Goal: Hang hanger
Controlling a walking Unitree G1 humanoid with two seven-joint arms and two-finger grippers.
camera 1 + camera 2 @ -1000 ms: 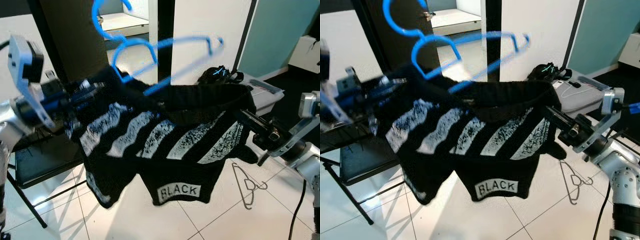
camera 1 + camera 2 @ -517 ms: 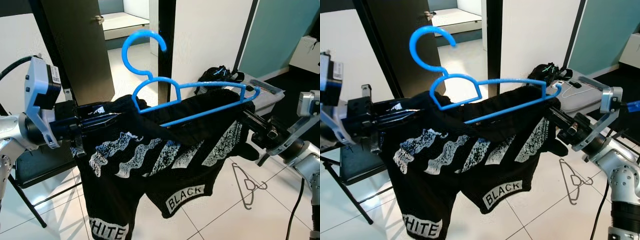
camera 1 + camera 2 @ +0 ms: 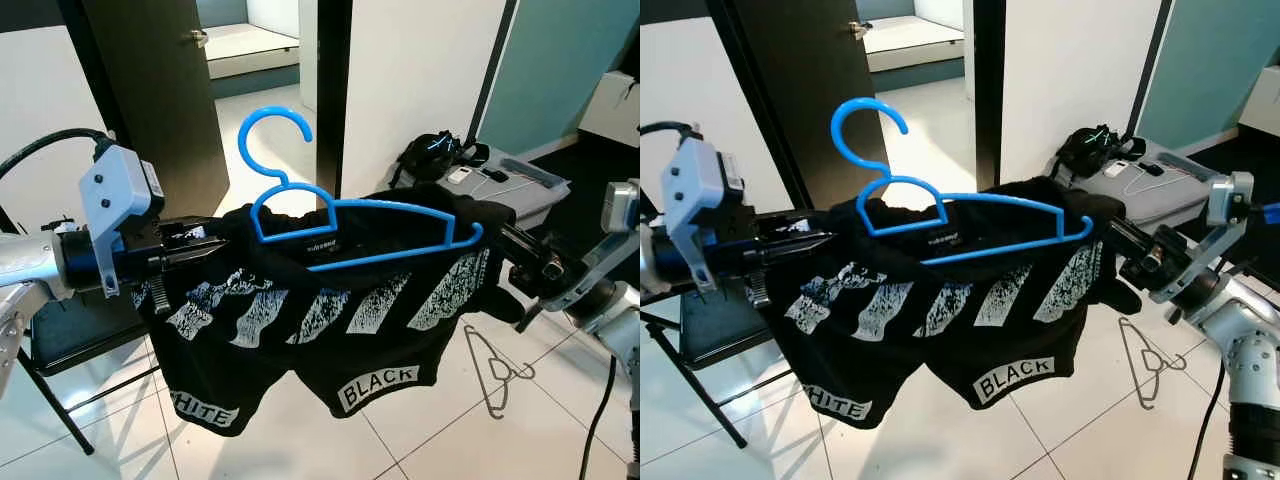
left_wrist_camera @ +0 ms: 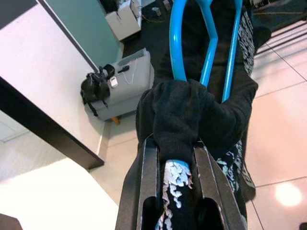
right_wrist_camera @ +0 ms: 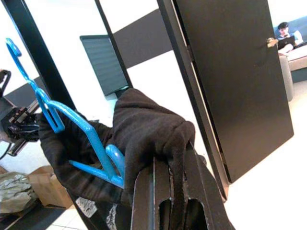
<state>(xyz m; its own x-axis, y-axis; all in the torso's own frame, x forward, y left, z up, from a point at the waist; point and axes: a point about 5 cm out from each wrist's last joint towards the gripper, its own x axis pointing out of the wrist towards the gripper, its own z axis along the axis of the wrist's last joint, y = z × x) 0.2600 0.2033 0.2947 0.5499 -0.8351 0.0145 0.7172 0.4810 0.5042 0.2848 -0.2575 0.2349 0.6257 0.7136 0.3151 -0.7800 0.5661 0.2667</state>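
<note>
Bright blue plastic clothes hanger (image 3: 352,225), hook uppermost, held in mid-air before the robot with a pair of black knit shorts with white brush-stripe print and "BLACK" and "WHITE" labels (image 3: 330,320) draped over it; the waistband wraps only the hanger's left end and the legs hang below the hanger's lower bar. Left gripper (image 3: 215,238), at the hanger's left end: its two black fingers (image 4: 148,172) are clenched on a fold of the shorts' fabric, the blue hanger bars running on just beyond the fold. Right gripper (image 3: 500,235), at the hanger's right end: its fingers (image 5: 146,187) likewise pinch a bunch of the black fabric, the hanger's curved blue corner lying just beside the fingertips. Whether either gripper touches the plastic itself cannot be told; cloth covers the contact. Behind the hanger's hook: dark brown door with a metal knob (image 3: 150,90) standing open, and beside it a black vertical post (image 3: 332,90) against a white wall. Beyond the hanger's right end: grey case (image 3: 520,190) on the floor with a black bag with teal trim (image 3: 432,155) resting against it. Below the right gripper: thin grey wire hanger (image 3: 495,370) lying flat on the white tiled floor (image 3: 400,440). Below the left gripper: black folding chair (image 3: 70,340).
</note>
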